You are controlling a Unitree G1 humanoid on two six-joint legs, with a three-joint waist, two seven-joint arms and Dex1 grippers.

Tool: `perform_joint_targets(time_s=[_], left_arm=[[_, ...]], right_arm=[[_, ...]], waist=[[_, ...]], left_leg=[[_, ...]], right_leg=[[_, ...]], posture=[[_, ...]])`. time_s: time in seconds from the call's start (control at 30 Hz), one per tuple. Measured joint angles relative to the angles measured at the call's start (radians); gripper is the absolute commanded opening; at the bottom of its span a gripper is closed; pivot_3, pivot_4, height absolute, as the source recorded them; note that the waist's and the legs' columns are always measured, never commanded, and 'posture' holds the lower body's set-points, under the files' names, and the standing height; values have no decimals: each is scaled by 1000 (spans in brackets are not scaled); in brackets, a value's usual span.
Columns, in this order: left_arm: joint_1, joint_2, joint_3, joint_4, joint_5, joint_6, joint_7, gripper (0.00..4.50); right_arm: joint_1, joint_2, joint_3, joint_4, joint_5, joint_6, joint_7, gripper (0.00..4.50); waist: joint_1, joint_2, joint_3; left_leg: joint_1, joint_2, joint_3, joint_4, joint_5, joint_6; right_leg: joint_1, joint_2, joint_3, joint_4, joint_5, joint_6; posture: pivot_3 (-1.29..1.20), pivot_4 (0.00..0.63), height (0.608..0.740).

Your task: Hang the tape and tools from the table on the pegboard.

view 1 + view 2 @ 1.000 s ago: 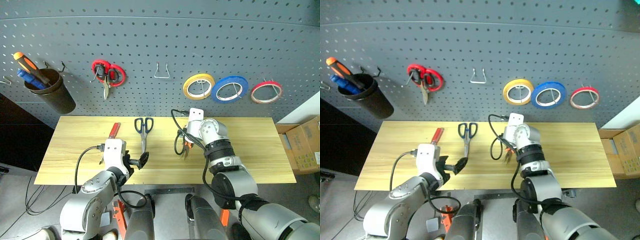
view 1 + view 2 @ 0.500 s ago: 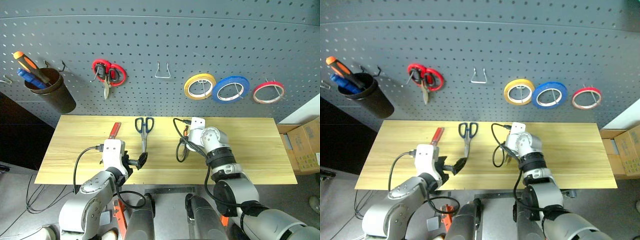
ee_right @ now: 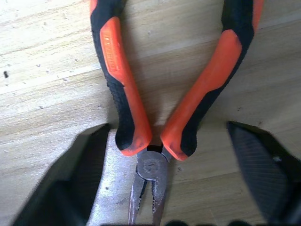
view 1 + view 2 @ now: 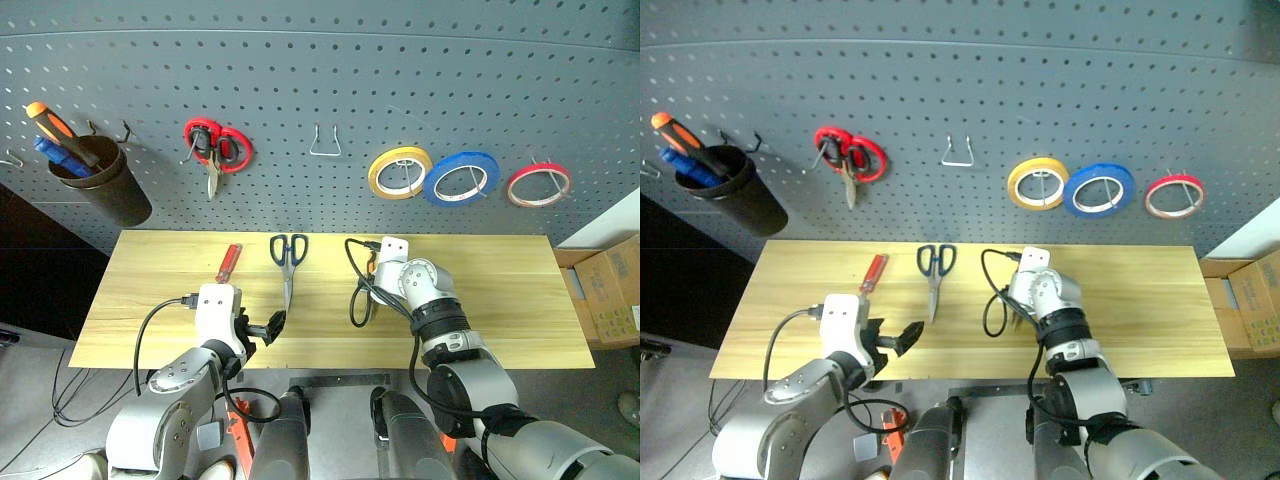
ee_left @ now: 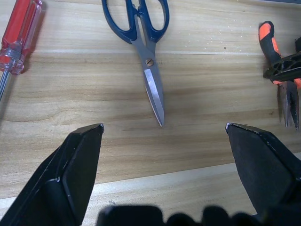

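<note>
Red tape already hung on the pegboard in my head views, at the right end beside the blue roll and the yellow roll, so I judged that part done. The tools all lay on the table: the red-handled screwdriver and the blue-handled scissors side by side at the back, the pliers under my right gripper, so three hangings were left, with a bare wire hook free above them. My left gripper hovered near the table's front edge, wide open and empty. From my left wrist, the scissors pointed their blades toward me between my spread fingers, the screwdriver off to one side, the pliers to the other under my right fingers. From my right wrist, the orange-and-black handles lay flat between my parted fingers, not yet pinched; raised lettering ran along one orange grip, too blurred to read. No other writing showed.
</note>
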Motion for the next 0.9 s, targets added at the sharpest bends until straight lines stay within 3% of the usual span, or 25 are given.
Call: perform_joint_targets(time_s=[0.13, 0.2, 0.23, 0.27, 0.33, 0.47, 0.63, 0.9], left_arm=[[-3, 0, 0, 0, 0, 0, 0, 4500], [-3, 0, 0, 0, 0, 0, 0, 4500], [-4, 0, 0, 0, 0, 0, 0, 4500], [-4, 0, 0, 0, 0, 0, 0, 4500], [2, -2, -4, 7, -2, 6, -1, 4500], [-7, 0, -1, -3, -14, 7, -3, 4500], [5, -1, -2, -3, -68, 19, -36, 4500], [3, 0, -1, -4, -103, 20, -41, 4500]], right_arm=[[0, 0, 11, 1, 1, -3, 17, 1833], [0, 0, 11, 1, 2, -4, 18, 1758], [0, 0, 11, 1, 2, -4, 18, 1758], [0, 0, 11, 1, 2, -4, 18, 1758], [11, -1, 9, 33, 0, -4, 17, 1758], [10, -1, 12, 22, 7, -18, 20, 1758], [10, -1, 14, 22, 8, -16, 17, 1758], [9, -1, 18, 22, 14, -12, 16, 1758]], waist=[[0, 0, 0], [0, 0, 0], [0, 0, 0], [0, 0, 0], [10, -1, -65], [23, -2, -144], [16, -5, -158], [16, -5, -180]], left_leg=[[0, 0, 0, -1, 0, 0], [0, 0, 0, -2, 0, 0], [0, 0, 0, -2, 0, 0], [0, 0, 0, -2, 0, 0], [-14, 0, 2, -8, 7, -13], [-11, 0, 3, -10, 5, -15], [4, 1, 3, -8, 8, -10], [5, 1, 3, -5, 13, -2]], right_leg=[[0, 0, 0, 0, 0, 0], [0, 0, 0, 0, 0, 0], [0, 0, 0, 0, 0, 0], [0, 0, 0, 0, 0, 0], [-17, 0, 0, 0, 5, -6], [-12, -1, -3, -4, 3, -6], [7, 0, -3, -16, 8, -7], [9, 1, -2, -14, 15, -8]], posture=[[240, 321, 740], [241, 322, 740], [241, 0, 740], [242, 0, 740], [241, 0, 740], [236, 0, 740], [231, 0, 740], [226, 0, 740]])
